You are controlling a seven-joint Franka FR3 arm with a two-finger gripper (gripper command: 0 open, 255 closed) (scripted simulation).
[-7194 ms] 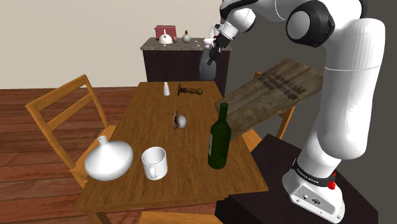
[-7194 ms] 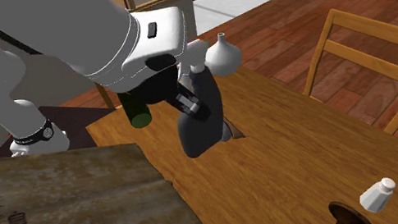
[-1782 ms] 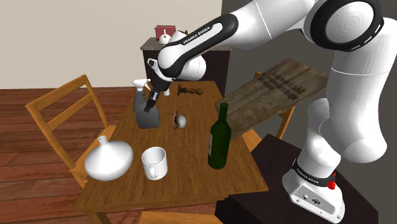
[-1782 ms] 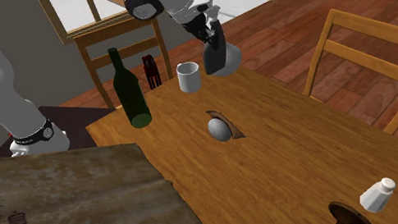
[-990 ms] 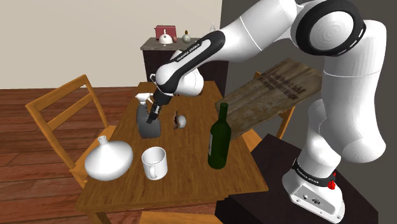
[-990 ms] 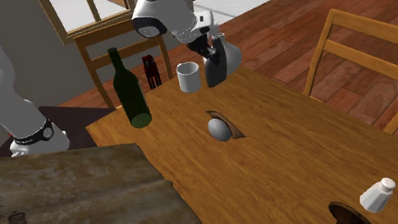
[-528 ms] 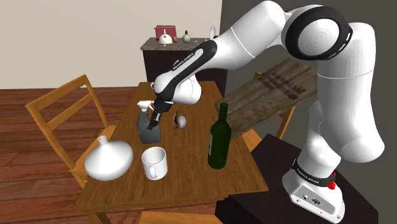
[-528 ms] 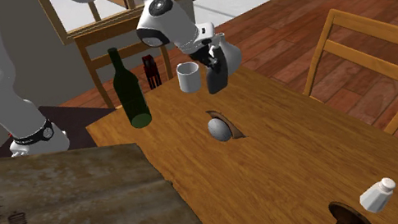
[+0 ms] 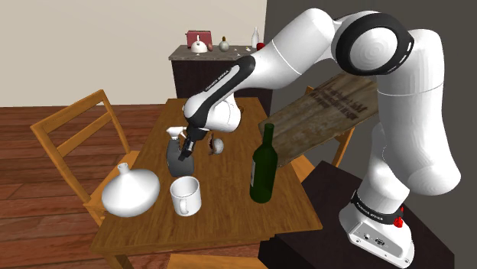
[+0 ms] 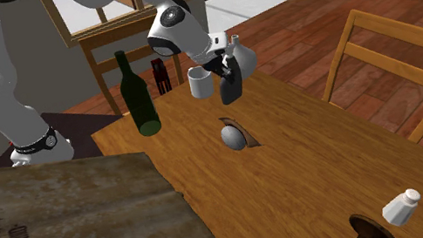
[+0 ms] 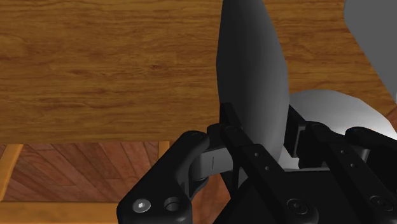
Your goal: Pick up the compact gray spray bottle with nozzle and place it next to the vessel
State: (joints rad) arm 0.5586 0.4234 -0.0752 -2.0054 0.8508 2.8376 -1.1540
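Note:
A dark gray spray bottle (image 9: pixel 177 158) with a pale nozzle hangs upright just above the wooden table (image 9: pixel 229 214), and my gripper (image 9: pixel 184 145) is shut on its upper part. It sits right behind the white mug (image 9: pixel 185 196) and to the right of the white round vessel (image 9: pixel 130 191) in the shoulder view. In the second exterior view the bottle (image 10: pixel 229 87) is low over the table edge, between the mug (image 10: pixel 200 82) and the vessel (image 10: pixel 243 58), under the gripper (image 10: pixel 224 69). The wrist view shows the black fingers (image 11: pixel 230 130) clasping the bottle (image 11: pixel 251 76) over the table.
A dark green wine bottle (image 9: pixel 264 171) stands at the table's right side. A small gray round object (image 9: pixel 218 144) lies mid-table, with a white shaker (image 10: pixel 401 206) farther off. Wooden chairs (image 9: pixel 73 145) flank the table. A lettered wooden board (image 9: pixel 336 107) leans near the arm.
The gripper has carried the spray bottle down and nearer to the mug and vessel over the last second. It stays shut on the bottle.

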